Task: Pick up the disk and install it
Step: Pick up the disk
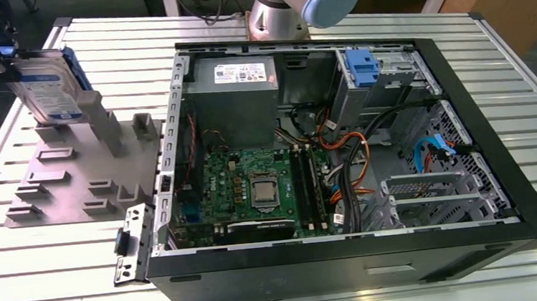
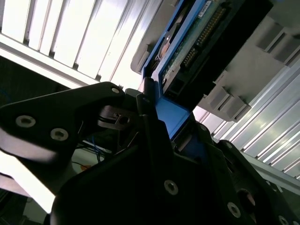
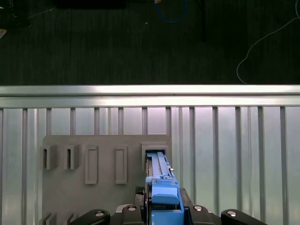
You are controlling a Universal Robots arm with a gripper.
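The disk stands on edge at the exterior view's left, with its white-and-blue label facing the camera and its blue carrier frame round the edges. Its lower end is at a slot of the grey fixture. My gripper is at the disk's upper end and is shut on it. In the first wrist view the blue frame sits between the gripper's black fingers, and the disk's edge reaches into the slot. The second wrist view shows the disk's circuit-board side above the fingers.
An open black computer case lies on the slatted metal table, at the exterior view's right of the fixture. Inside are a motherboard, a grey power supply, a drive bay with a blue latch and cables. The arm's base stands behind the case.
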